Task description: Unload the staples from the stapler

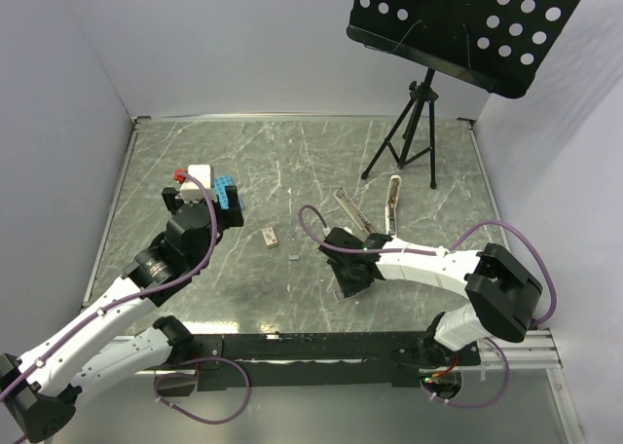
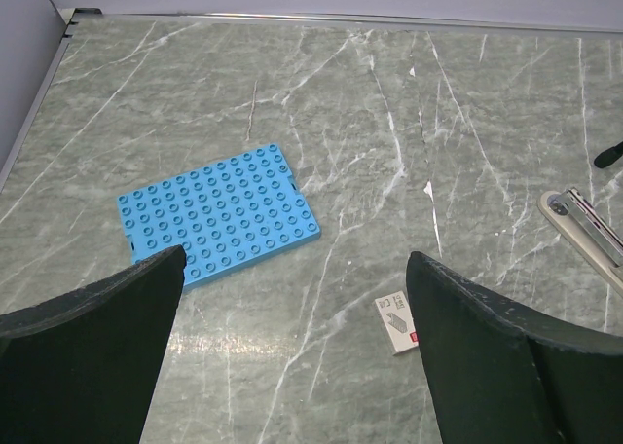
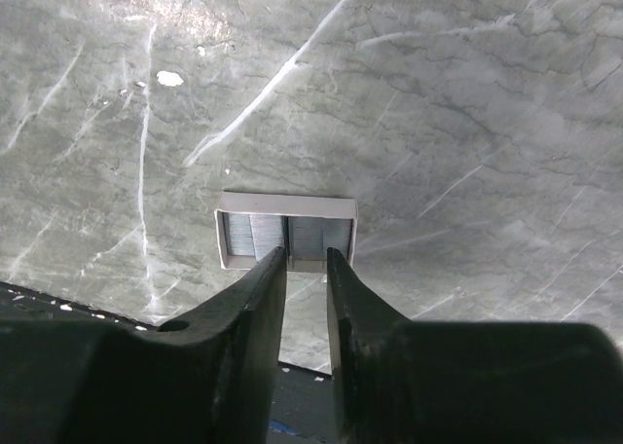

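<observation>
The stapler (image 1: 393, 199) lies hinged open in a V on the table right of centre. Its white body points away and its metal channel (image 1: 348, 210) is spread to the left. Its end also shows in the left wrist view, stapler (image 2: 582, 220). A tiny dark grey strip of staples (image 1: 295, 257) lies alone on the table. My right gripper (image 3: 307, 256) is slightly open, fingertips at the near edge of a small white tray (image 3: 285, 205) of silvery staple strips. Nothing shows in the gap. My left gripper (image 2: 292, 269) is wide open and holds nothing.
A small tan printed block (image 2: 397, 322) lies beside my left gripper's right finger, also seen as the block (image 1: 271, 236). A blue studded plate (image 2: 222, 213) lies on the left. A music stand's tripod (image 1: 414, 132) stands at the back right. Walls enclose the table.
</observation>
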You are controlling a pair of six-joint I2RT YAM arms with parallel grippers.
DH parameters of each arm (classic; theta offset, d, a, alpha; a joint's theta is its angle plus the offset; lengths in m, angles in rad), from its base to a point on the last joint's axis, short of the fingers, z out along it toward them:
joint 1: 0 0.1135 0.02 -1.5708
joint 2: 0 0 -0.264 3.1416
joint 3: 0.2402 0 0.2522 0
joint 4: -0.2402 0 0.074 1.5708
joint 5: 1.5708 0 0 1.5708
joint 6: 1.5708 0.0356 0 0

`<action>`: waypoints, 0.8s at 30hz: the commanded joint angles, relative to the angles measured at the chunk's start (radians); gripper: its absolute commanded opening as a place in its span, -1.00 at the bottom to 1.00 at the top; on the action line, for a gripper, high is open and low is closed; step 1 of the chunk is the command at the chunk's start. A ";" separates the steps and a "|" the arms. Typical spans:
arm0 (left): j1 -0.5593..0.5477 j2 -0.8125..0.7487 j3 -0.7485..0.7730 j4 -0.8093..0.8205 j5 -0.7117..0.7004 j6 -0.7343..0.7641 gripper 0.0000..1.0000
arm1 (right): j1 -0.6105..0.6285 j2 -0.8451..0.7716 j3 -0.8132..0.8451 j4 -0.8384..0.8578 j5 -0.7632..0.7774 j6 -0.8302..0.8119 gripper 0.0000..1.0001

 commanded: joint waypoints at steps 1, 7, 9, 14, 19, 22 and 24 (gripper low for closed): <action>-0.004 0.002 0.032 0.021 -0.004 0.000 0.99 | 0.010 -0.015 0.015 -0.016 0.016 0.006 -0.32; -0.002 -0.003 0.032 0.022 -0.018 -0.003 0.99 | 0.012 -0.057 0.043 -0.026 0.028 0.014 -0.31; -0.002 -0.013 0.032 0.024 -0.025 -0.006 0.99 | 0.010 -0.062 0.057 -0.021 0.023 0.017 -0.30; -0.002 -0.058 0.016 0.045 -0.044 -0.006 0.99 | 0.010 -0.017 0.136 -0.003 0.040 0.060 -0.27; -0.004 -0.095 0.002 0.061 -0.064 -0.006 0.99 | 0.010 0.067 0.233 0.013 0.091 0.136 -0.22; -0.002 -0.110 -0.002 0.065 -0.068 -0.004 0.99 | 0.012 0.127 0.287 0.045 0.080 0.132 -0.15; -0.004 -0.115 -0.002 0.065 -0.071 -0.006 0.99 | 0.012 0.177 0.328 0.062 0.075 0.118 -0.10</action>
